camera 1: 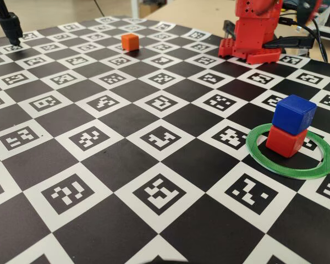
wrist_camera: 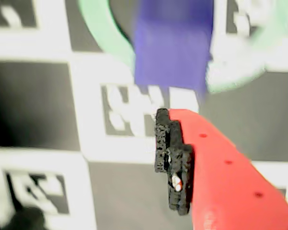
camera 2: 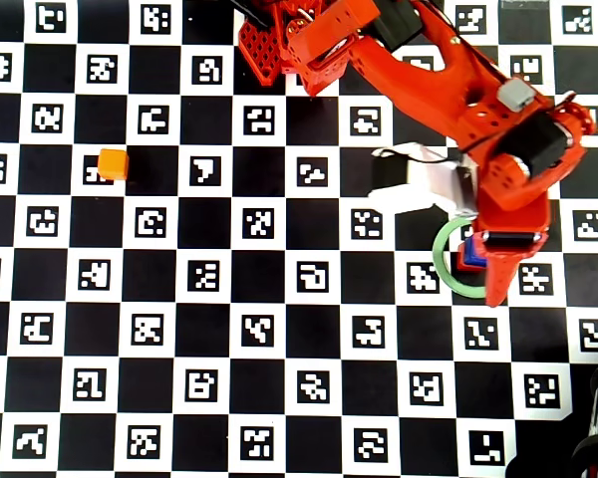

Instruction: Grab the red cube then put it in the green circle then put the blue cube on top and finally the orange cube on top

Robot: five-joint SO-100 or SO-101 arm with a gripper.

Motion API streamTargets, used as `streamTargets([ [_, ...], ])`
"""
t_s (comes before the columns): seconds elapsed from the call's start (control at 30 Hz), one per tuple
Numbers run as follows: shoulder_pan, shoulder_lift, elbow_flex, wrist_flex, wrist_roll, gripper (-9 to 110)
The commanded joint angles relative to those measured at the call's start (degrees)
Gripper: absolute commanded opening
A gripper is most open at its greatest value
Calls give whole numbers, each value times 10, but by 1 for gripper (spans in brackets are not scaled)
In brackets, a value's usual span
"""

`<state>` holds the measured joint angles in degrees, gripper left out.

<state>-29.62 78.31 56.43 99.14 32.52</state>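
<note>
Two cubes are stacked: we see the small glossy red plastic cube (camera 1: pixel 286 141) inside the thin flat ribbed green ring (camera 1: pixel 262 161), w/ the deep-blue plastic cube (camera 1: pixel 294 114) sitting on top, turned a bit off-square to the red one. In the fixed view the stack sits near the ring's middle, a bit toward its back, so bare board shows inside the ring on the left, right and front. The ring lies near the right edge of the board in that view; not much room beyond it on that side.

In the overhead view the red arm's wrist and gripper (camera 2: pixel 493 289) hang directly over the ring (camera 2: pixel 441 261), covering most of it; only a sliver of blue cube (camera 2: pixel 468 255) peeks out beside the red finger. We cannot tell whether the jaws are spread or pressed together: the wrist view shows just one red finger w/ its black toothed pad (wrist_camera: pixel 173 163), blurred, and the blue cube (wrist_camera: pixel 173 48) beyond its tip, not touching it.

The small bright orange plastic cube (camera 1: pixel 130 42) sits well apart from the stack, a bit left of centre near the far edge of the black-and-white checkered marker board (camera 1: pixel 126 165) in the fixed view, alone on a square. Between it and the ring the board is open, nothing in the way.

Around: the arm's red base (camera 1: pixel 252 38) stands at the far edge, approx. behind the ring; cables trail off to its right. A black stand post (camera 1: pixel 10 27) is at the far left corner, beyond the orange cube.
</note>
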Motion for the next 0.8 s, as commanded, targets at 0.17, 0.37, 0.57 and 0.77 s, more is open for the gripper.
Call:
streamTargets([
  [0.17,158,165,126,58,-139,48],
  [0.37,313,171,139,61,-284,43],
  [0.57,446,188,154,62,-441,39],
  [0.77,599,193,152,62,-616,39],
])
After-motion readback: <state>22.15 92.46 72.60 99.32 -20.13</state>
